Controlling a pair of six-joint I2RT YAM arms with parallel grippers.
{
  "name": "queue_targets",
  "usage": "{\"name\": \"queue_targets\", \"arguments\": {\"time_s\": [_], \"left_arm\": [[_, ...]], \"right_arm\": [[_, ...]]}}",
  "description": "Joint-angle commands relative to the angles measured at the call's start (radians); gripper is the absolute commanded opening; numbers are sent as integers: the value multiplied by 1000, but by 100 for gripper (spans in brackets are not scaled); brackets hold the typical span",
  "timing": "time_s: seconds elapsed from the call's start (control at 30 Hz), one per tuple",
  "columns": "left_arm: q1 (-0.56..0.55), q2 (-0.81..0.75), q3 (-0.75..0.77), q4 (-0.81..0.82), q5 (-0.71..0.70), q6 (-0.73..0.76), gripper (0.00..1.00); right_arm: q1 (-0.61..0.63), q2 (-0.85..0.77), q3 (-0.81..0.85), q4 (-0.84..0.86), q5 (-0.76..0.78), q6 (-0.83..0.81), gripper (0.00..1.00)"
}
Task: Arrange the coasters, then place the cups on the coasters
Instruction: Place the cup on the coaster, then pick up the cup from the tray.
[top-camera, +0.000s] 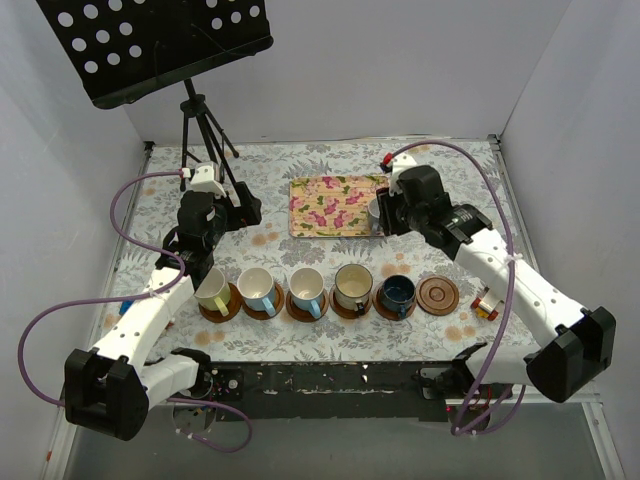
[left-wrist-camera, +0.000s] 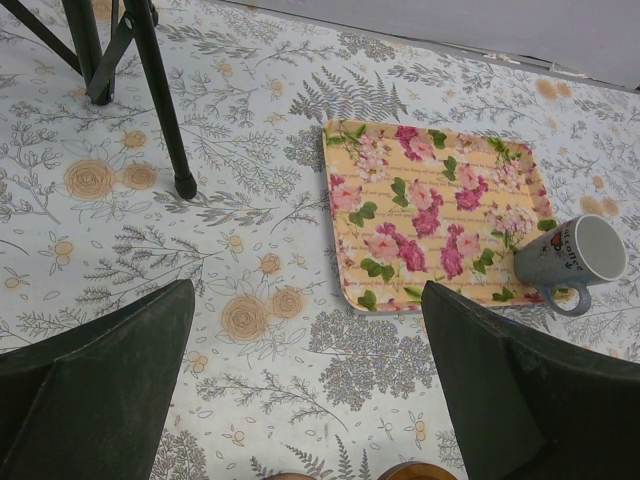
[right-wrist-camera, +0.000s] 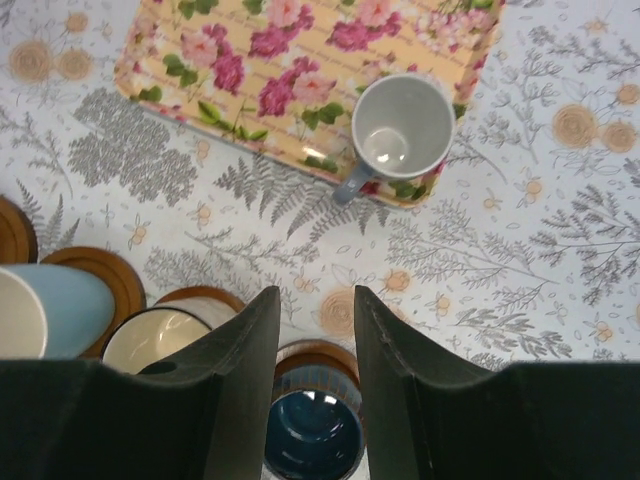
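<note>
Five cups stand on coasters in a row at the front: yellow-green (top-camera: 212, 290), two light blue (top-camera: 257, 289) (top-camera: 306, 288), cream (top-camera: 353, 287) and dark blue (top-camera: 397, 294). A sixth coaster (top-camera: 438, 295) at the right end of the row is bare. The small grey-blue mug (right-wrist-camera: 403, 128) (left-wrist-camera: 575, 255) stands upright on the floral tray's near right corner. My right gripper (right-wrist-camera: 315, 300) hovers high between the row and that mug, open and holding nothing. The dark blue cup (right-wrist-camera: 312, 430) shows far below its fingers. My left gripper (left-wrist-camera: 305, 290) is wide open over bare cloth, left of the tray.
The floral tray (top-camera: 335, 205) lies at the back centre. A music stand's tripod (top-camera: 205, 130) stands at the back left, one leg (left-wrist-camera: 160, 110) close ahead of my left gripper. A small red and white object (top-camera: 487, 303) lies under the right arm. White walls enclose the table.
</note>
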Motion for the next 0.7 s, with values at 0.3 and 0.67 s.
{"name": "queue_targets", "arguments": {"time_s": [0.3, 0.67], "left_arm": [[6, -9, 28, -11, -3, 4, 98], [5, -5, 34, -15, -2, 4, 98]], "right_arm": [[-145, 312, 281, 53, -140, 36, 45], [-139, 468, 314, 117, -78, 112, 40]]}}
